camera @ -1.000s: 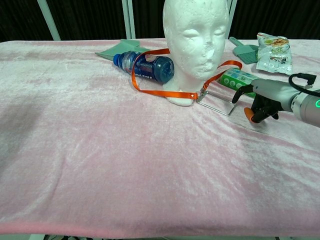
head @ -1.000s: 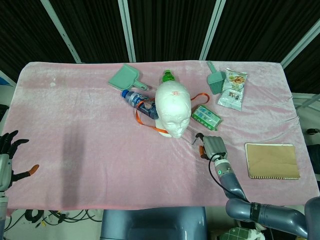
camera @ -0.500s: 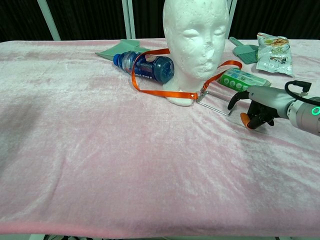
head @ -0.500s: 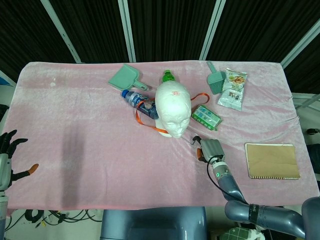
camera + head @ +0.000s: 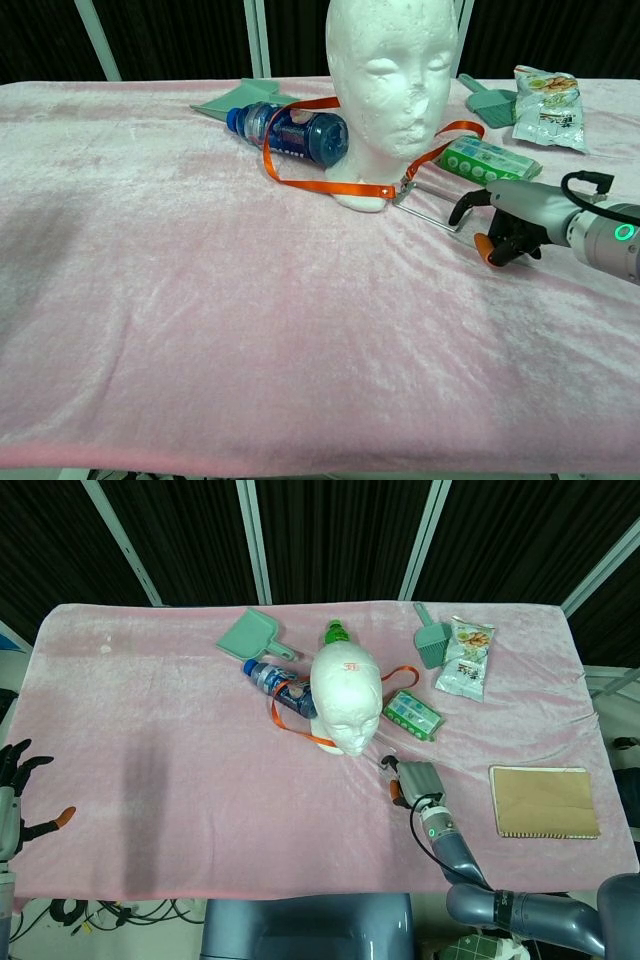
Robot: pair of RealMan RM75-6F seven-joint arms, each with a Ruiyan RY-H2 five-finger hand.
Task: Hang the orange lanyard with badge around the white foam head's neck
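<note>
Chest view: right robot hand (image 5: 497, 226), fingers curled and holding nothing, sits right of centre beside the clear badge (image 5: 437, 206); orange lanyard (image 5: 322, 185) looks limp and light, best pinched near its clip.

Right hand (image 5: 505, 215) now nearer the clear badge (image 5: 437, 206), further left than before.

Lighting: bright, even, from overhead. I see a soft broad shadow on the pink cloth (image 5: 150, 770) well left of the foam head (image 5: 346, 698); in my chest view, it shows at the picture's left edge. Backdrop behind the head: near black. Focus: sharp in both views. Glare: mild sheen on cloth nap.
</note>
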